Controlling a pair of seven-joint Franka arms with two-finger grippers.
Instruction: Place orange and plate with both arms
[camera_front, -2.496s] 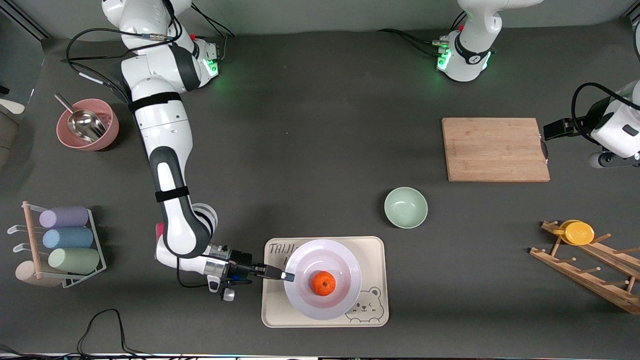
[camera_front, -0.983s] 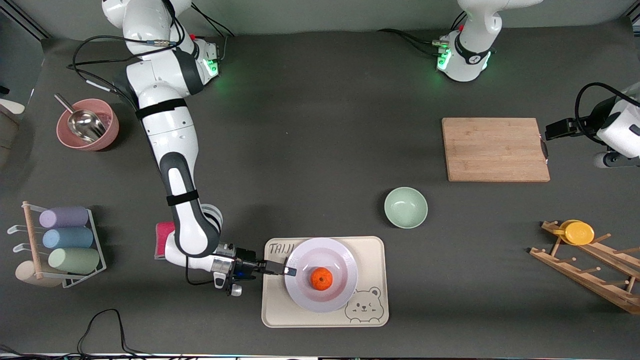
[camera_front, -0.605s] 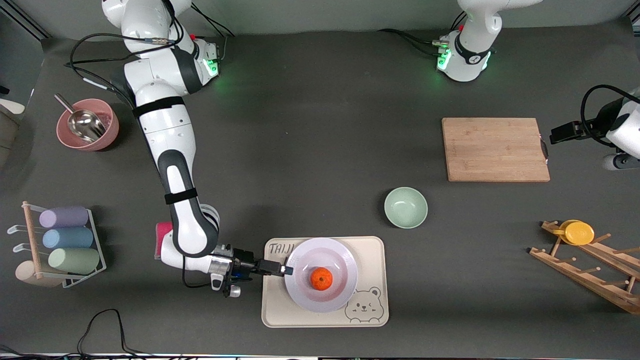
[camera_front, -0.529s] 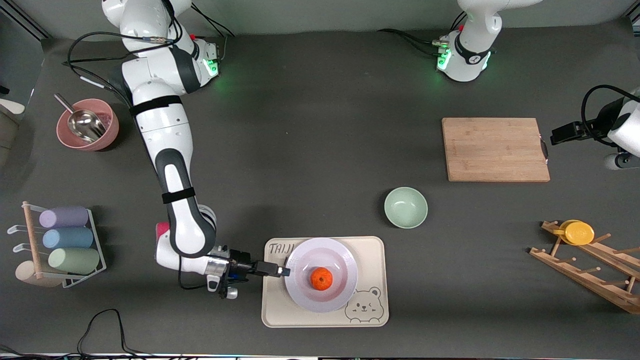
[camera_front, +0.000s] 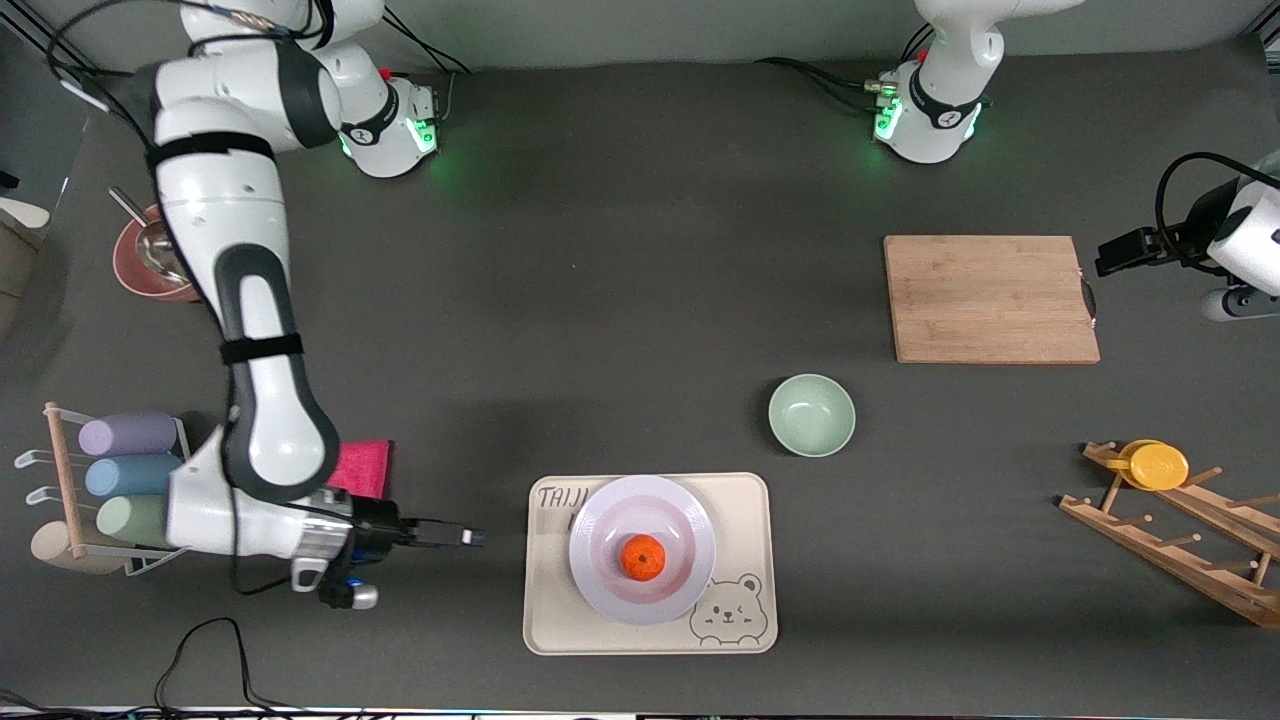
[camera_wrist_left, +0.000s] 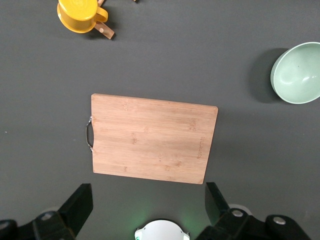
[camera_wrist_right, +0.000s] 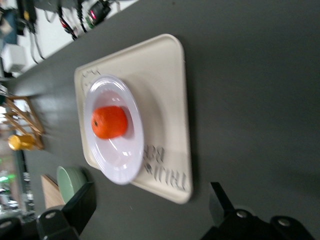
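Orange sits in plate on tray; right gripper spread, beside tray; left gripper spread above cutting board

orange: set in plate centre
plate: laid on tray
bowl: farther from front camera than tray

Dark grey table; bearing a cream tray; green bowl; cutting board; pink cloth.
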